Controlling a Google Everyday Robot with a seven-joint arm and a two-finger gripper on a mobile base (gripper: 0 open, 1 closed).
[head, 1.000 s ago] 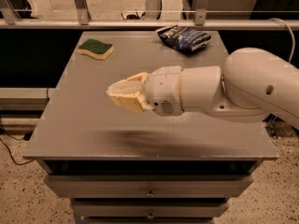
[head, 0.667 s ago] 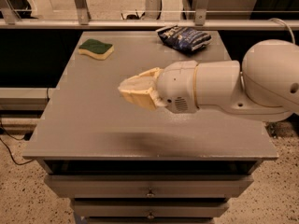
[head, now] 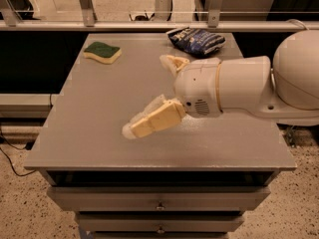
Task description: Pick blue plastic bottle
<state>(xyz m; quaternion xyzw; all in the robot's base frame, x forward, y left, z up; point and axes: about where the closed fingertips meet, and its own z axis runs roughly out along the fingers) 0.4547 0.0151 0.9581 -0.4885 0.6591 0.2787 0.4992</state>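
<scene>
- Table point(head: 89, 133): the blue plastic bottle is not visible on it; the arm point(head: 249, 86) at 3 o'clock may hide it.
- Gripper point(head: 146, 96) at centre, spread wide and empty: it should find the bottle before closing.
- It should avoid the dark bag point(head: 197, 40) at 1 o'clock and the sponge point(head: 102, 52) at 11.

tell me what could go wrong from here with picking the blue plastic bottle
1. The gripper hovers low over the middle of the table with jaws spread. The blue plastic bottle is not in view, so closing now could catch only air.
2. The arm's bulky wrist sits close to the dark snack bag; swinging back could brush it.
</scene>
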